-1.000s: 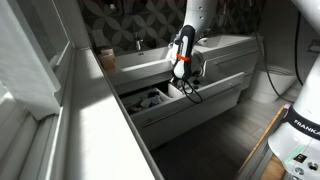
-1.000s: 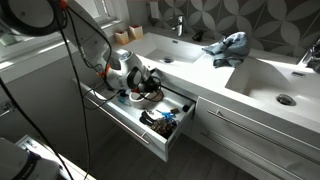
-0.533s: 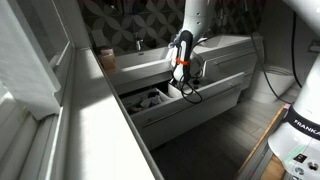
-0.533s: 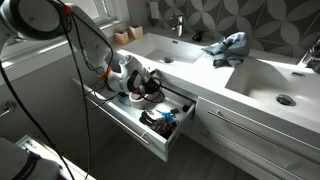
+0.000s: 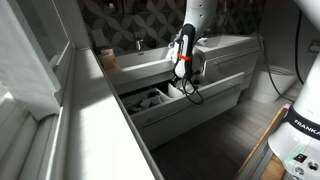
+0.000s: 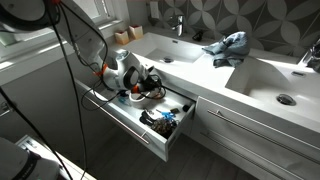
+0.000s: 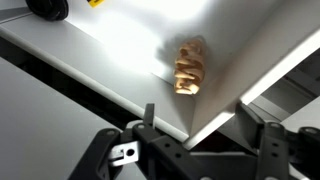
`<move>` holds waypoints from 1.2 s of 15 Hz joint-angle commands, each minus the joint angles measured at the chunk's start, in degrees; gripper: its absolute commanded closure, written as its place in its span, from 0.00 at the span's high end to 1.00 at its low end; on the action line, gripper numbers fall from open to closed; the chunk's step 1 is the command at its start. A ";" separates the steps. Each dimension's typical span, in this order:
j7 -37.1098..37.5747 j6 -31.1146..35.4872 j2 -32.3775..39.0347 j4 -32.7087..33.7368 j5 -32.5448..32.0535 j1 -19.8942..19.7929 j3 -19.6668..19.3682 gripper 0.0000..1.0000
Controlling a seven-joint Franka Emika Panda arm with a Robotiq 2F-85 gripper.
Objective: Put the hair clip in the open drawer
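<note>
The hair clip (image 7: 188,68), a small claw-shaped clip that looks pale tan in this light, lies on the white floor of the open drawer (image 7: 110,50), close to an inner divider. My gripper (image 7: 209,120) hangs just above it, open. Its two dark fingers (image 7: 148,112) stand wide apart with nothing between them, clear of the clip. In both exterior views the gripper (image 5: 184,86) (image 6: 150,87) reaches down into the pulled-out white drawer (image 5: 150,104) (image 6: 120,112) under the vanity top. The clip itself is hidden by the hand there.
Dark small items (image 6: 160,119) fill the drawer's front compartment. A black round object (image 7: 48,8) lies at the drawer's far end. On the counter a blue cloth (image 6: 228,46) sits between two sinks with faucets (image 6: 178,24). A plain drawer front (image 5: 215,92) stands beside the open one.
The arm has hardly moved over the drawer. The fingers look spread wider than in the earlier exterior frames.
</note>
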 commanded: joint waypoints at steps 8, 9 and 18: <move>-0.49 -33.40 -28.35 -14.79 -2.37 1.80 1.99 1.00; -1.30 -37.44 -30.79 -14.16 -0.94 -0.15 3.53 1.00; -5.76 -65.75 -42.78 -5.40 18.17 -11.69 7.27 1.00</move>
